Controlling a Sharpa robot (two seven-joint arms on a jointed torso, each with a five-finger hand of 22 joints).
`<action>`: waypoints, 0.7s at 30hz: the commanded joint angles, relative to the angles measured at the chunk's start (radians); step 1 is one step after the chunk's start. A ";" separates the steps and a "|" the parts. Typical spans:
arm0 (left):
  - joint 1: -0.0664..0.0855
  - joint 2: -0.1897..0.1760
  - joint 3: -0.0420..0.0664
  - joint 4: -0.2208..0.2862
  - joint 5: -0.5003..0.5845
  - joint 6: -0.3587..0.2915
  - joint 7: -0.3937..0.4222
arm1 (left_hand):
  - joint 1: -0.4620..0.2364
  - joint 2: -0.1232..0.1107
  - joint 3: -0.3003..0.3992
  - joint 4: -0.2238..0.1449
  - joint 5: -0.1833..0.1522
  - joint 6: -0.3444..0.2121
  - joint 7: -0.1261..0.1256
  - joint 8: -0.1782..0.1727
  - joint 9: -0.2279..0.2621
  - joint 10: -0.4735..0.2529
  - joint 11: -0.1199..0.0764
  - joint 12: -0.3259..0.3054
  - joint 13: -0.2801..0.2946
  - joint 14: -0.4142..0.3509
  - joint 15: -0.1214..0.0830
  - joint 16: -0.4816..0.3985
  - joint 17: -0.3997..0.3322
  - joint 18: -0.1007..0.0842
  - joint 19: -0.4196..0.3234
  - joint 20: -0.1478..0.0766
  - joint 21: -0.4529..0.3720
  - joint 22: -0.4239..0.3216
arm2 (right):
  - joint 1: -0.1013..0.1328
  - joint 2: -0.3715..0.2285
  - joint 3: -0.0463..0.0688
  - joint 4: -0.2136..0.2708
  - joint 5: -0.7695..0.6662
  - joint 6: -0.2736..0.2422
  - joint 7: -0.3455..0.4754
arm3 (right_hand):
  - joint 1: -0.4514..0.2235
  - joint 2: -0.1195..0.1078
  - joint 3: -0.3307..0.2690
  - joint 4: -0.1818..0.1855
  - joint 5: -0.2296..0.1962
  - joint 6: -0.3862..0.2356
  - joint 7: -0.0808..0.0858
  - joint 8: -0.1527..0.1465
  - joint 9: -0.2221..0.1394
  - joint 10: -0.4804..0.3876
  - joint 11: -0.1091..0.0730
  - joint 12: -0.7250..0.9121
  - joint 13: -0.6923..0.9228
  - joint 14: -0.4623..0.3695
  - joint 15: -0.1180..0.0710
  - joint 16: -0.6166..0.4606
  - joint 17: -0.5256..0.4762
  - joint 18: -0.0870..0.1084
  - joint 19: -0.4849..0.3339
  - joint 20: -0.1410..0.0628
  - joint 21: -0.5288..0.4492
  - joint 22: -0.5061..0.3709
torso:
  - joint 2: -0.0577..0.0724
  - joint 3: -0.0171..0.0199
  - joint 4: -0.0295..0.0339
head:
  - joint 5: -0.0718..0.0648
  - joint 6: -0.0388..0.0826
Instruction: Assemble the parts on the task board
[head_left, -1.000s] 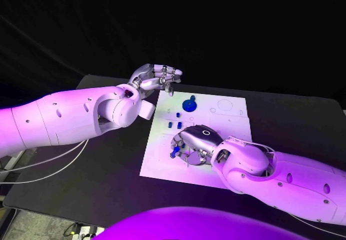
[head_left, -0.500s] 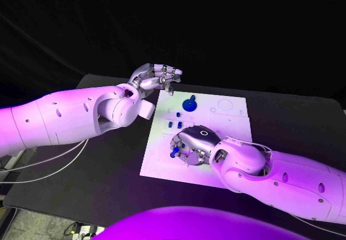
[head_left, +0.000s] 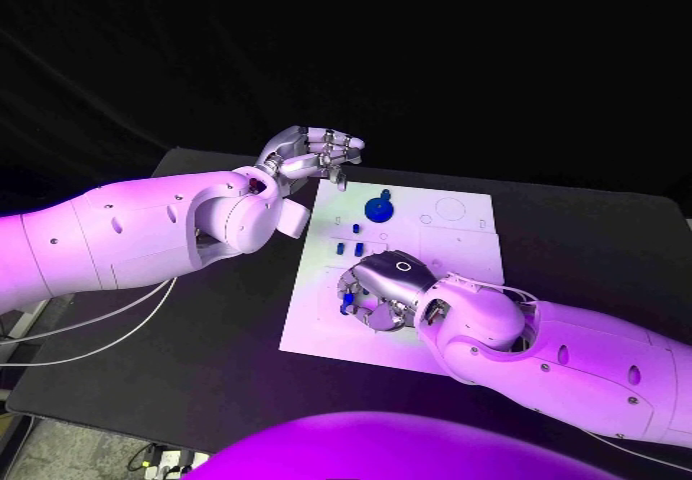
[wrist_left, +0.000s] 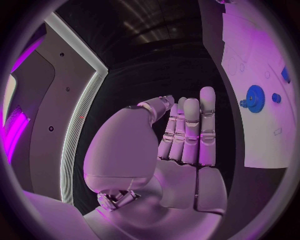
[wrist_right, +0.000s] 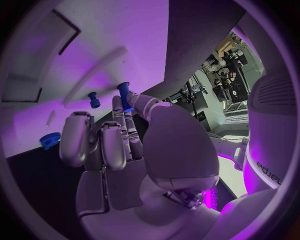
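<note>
Seen from the head camera: white task board (head_left: 433, 240) lying in the middle of the black table (head_left: 606, 240), with a round blue gear (head_left: 378, 210) near its far left corner and three small blue pegs (head_left: 349, 250) a little nearer, in the left part of the board. Left hand (head_left: 310, 153) raised above the far left corner of the board, fingers curled in, nothing visible in them. Right hand (head_left: 382, 288) held over the near left part of the board, fingers bent down around a small blue part (head_left: 346, 307) at the fingertips. From the left wrist camera: left hand (wrist_left: 181, 135) with fingers together and bent toward the thumb, holding nothing; board (wrist_left: 262, 85) off to the side with the gear (wrist_left: 254, 96) and a small blue piece (wrist_left: 275, 98) just beside it. From the right wrist camera: right hand (wrist_right: 115, 135) above the board (wrist_right: 94, 50), a blue peg (wrist_right: 124, 94) pinched between thumb and fingertip; another blue peg (wrist_right: 94, 99) standing on the board near it; one more blue part (wrist_right: 50, 140) at the board edge, apart from the fingers
</note>
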 joint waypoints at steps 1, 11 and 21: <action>0.001 0.001 0.001 0.003 0.003 0.014 0.011 | 0.001 0.010 0.003 -0.002 0.003 -0.007 0.003 0.003 0.001 -0.006 0.002 0.005 0.001 -0.007 0.003 0.001 -0.001 0.006 0.000 0.005 -0.003 0.001 | -0.005 -0.001 -0.004 -0.005 0.010 0.026 0.011 | -0.017 -0.014 -0.006 0.008 -0.007 -0.026 0.002 -0.018 -0.013 -0.015 0.004 -0.010 -0.002 0.037 0.012 0.008 0.006 -0.010 -0.002 0.008 -0.010 0.063 | -0.001 -0.0005 -0.0003 | -0.001 -0.001; 0.001 0.000 0.001 0.003 0.003 0.015 0.008 | 0.001 0.010 0.003 -0.002 0.003 -0.007 0.003 0.003 0.001 -0.006 0.002 0.005 0.001 -0.007 0.003 0.001 -0.001 0.006 0.000 0.005 -0.003 0.001 | -0.013 -0.002 -0.005 -0.001 0.030 -0.010 0.029 | -0.035 -0.034 -0.021 0.016 0.004 -0.043 0.001 -0.029 -0.018 -0.034 0.007 -0.018 -0.002 0.038 0.016 0.013 0.011 -0.008 -0.007 0.013 -0.024 0.058 | 0.000 0.0010 0.0001 | -0.001 0.001; 0.001 -0.003 0.001 0.000 0.003 0.022 -0.003 | -0.001 0.011 0.003 0.000 0.003 -0.007 0.003 0.004 0.002 -0.007 0.002 0.007 0.001 -0.007 0.003 0.001 -0.001 0.006 0.000 0.005 -0.003 0.001 | -0.015 -0.010 -0.005 -0.005 0.032 -0.059 0.030 | -0.024 -0.038 -0.044 0.012 0.006 -0.107 0.008 -0.064 -0.032 -0.133 0.021 -0.030 -0.006 0.004 0.029 -0.022 -0.055 0.017 -0.059 0.027 -0.164 -0.004 | 0.000 0.0009 -0.0009 | -0.002 0.001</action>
